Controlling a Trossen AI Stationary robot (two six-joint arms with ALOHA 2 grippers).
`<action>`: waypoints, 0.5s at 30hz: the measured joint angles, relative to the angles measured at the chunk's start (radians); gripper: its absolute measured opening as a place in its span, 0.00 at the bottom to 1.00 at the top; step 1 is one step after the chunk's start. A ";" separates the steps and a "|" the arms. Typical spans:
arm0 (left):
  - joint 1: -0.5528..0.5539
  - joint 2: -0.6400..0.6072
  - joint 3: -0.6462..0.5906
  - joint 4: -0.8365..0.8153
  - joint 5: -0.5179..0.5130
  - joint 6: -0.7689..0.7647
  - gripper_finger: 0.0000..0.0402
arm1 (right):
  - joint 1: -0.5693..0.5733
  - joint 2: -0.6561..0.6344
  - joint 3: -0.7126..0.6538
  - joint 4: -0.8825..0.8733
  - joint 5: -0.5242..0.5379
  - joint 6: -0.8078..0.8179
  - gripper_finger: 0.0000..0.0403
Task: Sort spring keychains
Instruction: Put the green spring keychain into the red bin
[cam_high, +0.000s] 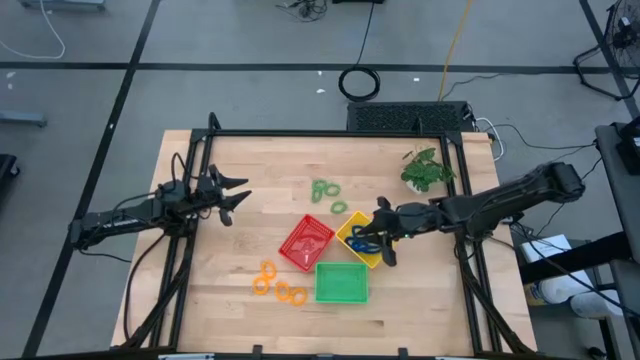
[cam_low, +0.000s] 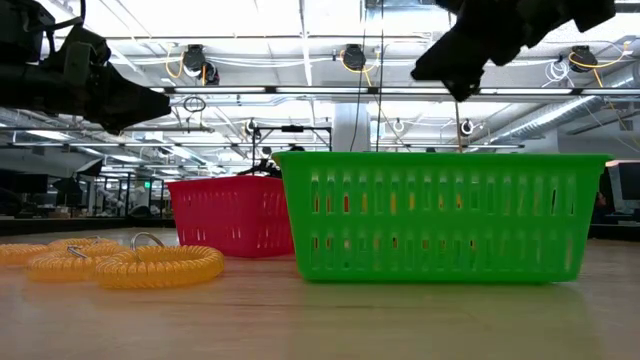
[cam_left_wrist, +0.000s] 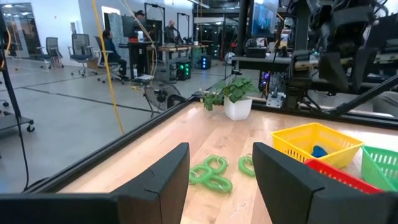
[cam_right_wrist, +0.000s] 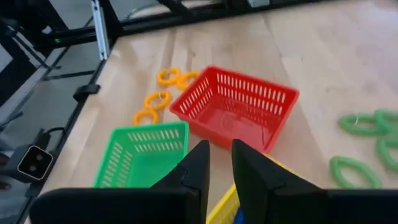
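Observation:
Green spring keychains (cam_high: 326, 190) lie on the table's far middle, and my open left gripper (cam_high: 236, 198) hovers to their left, pointing at them (cam_left_wrist: 211, 174). Orange keychains (cam_high: 277, 284) lie near the table's front edge, left of the green tray (cam_high: 341, 283); they also show in the low view (cam_low: 150, 266). Blue keychains (cam_high: 364, 243) rest inside the yellow tray (cam_high: 347, 228). My right gripper (cam_high: 384, 243) hangs over that yellow tray, its fingers a narrow gap apart (cam_right_wrist: 221, 167) with nothing between them. The red tray (cam_high: 305, 243) stands to the yellow tray's left.
A leafy plant in a white pot (cam_high: 428, 170) stands at the table's far right. The three trays crowd the middle front. Bare wood lies between my left gripper and the green keychains. A black frame rail (cam_high: 330, 133) runs along the far edge. People sit far back (cam_left_wrist: 112, 46).

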 joint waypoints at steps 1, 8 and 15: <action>0.000 0.000 0.000 -0.003 0.000 0.000 0.46 | 0.000 -0.014 -0.002 0.000 0.000 -0.014 0.14; 0.000 0.000 0.000 -0.004 0.000 0.000 0.46 | 0.000 -0.110 -0.149 0.128 0.004 -0.034 0.14; 0.000 0.000 0.000 -0.003 0.000 0.000 0.46 | 0.000 -0.208 -0.384 0.481 -0.009 -0.038 0.14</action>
